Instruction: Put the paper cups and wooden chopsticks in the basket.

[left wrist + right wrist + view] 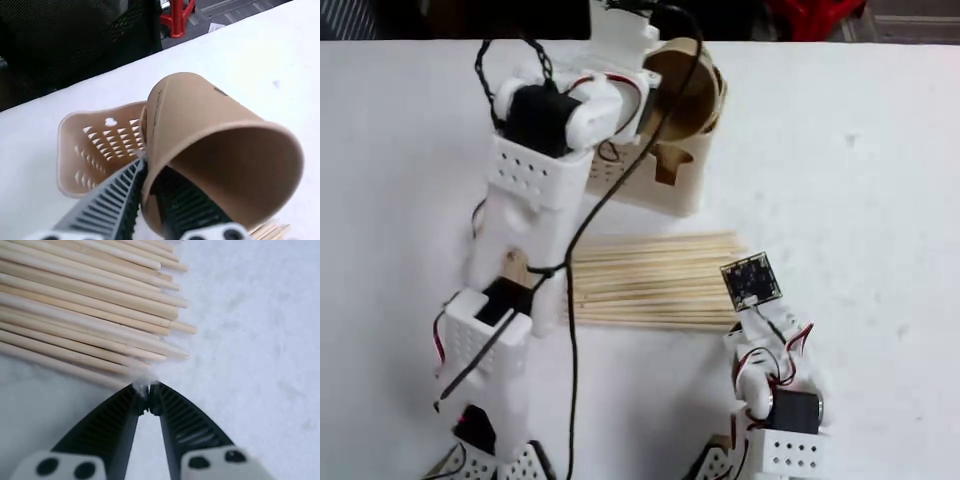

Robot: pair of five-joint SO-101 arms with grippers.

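Nearest to the robot, the right arm (775, 400) was low over the white surface (880, 200). The right tool (148, 390) was clenched, its two black fingertips pressed together with nothing visible between them. The tips were just beside the nearest stick, at one end of the bundle.

The wooden chopsticks (655, 280) lay flat on the surface in a loose bundle, almost parallel to each other, between the two arms. Their ends were uneven on the side of the right tool.

The left arm (530, 200) stretched past the chopsticks toward the far part of the surface. The left tool (150, 170) was grasping a brown paper cup (210, 130) by its rim, with one finger inside the cup and the other outside against the wall. The cup was tilted on its side, and its open mouth faced back toward the wrist.

The basket (95, 145) stood on the surface just behind the chopsticks. It had pale walls with rows of small openings. In the high view the cup was over the far end of the basket; whether it touched the basket I cannot tell.

Beyond the far edge of the surface was a red object (176, 20) on the floor.
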